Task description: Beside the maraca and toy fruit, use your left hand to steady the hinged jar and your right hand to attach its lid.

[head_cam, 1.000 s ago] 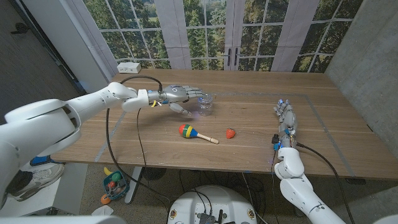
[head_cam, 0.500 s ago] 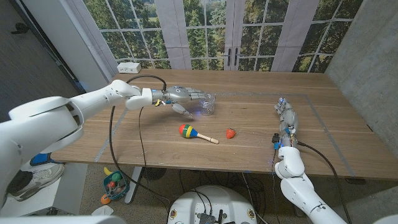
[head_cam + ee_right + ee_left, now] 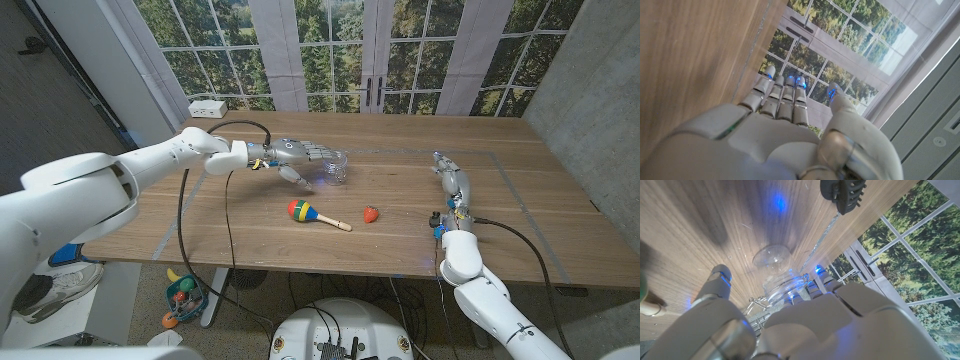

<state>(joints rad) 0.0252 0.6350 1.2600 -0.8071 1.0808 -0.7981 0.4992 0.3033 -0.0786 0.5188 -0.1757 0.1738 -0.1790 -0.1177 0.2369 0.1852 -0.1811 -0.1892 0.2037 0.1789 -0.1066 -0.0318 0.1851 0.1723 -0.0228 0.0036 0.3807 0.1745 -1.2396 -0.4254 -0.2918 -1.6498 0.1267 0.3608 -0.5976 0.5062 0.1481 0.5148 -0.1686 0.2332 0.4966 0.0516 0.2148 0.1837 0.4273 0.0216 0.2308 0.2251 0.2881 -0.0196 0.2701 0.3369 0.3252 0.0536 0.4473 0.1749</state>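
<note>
On the table, left robot hand (image 3: 297,155) open around the hinged jar (image 3: 335,170); right robot hand (image 3: 452,181) spread, empty.

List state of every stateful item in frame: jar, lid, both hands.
hinged jar: upright on the table, fingers of the left hand around it
lid: open, hanging off the jar's hinge
left hand: open around the jar
right hand: holds nothing, fingers out straight, apart from the jar
maraca: lying on the table, untouched
toy fruit: on the table, untouched

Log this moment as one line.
left hand: open around jar | right hand: open, apart | lid: open
</note>
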